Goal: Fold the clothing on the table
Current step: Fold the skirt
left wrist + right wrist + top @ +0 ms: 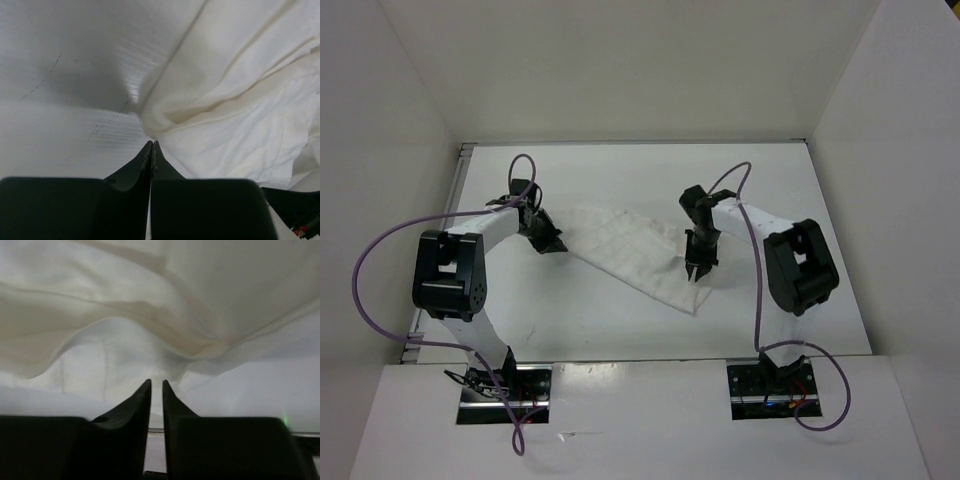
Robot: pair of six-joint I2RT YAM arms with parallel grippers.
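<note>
- Clothing [635,250]: white fabric lying on the bench [780,190] in a slanted band. It runs from the left-centre toward the near right and ends in a corner on the near right. Faint ribbed lines cross its surface.
- Left claw [552,243]: it sits at the left end of the clothing, low over the bench. In the left wrist view the two black fingers [135,170] are pressed together along their whole length, with no gap between them. The clothing [240,100] bunches into soft folds that converge on the tips of the claw [151,145], so the claw is closed on the edge of the fabric. That edge stands raised and casts a grey shadow on the bench [50,135] to its left.
- Right claw [698,272]: it points down over the right part of the clothing, short of the near-right corner. In the right wrist view the fingers [135,410] stand a narrow slit apart, and nothing can be seen between them. The claw [156,385] therefore holds nothing. The clothing [150,290] fills the view ahead of the tips, where it rises in a wave of creases.
- Arms: both reach in from bases at the near edge of the bench, one on each side of the clothing. Purple cables [365,270] loop alongside them.
</note>
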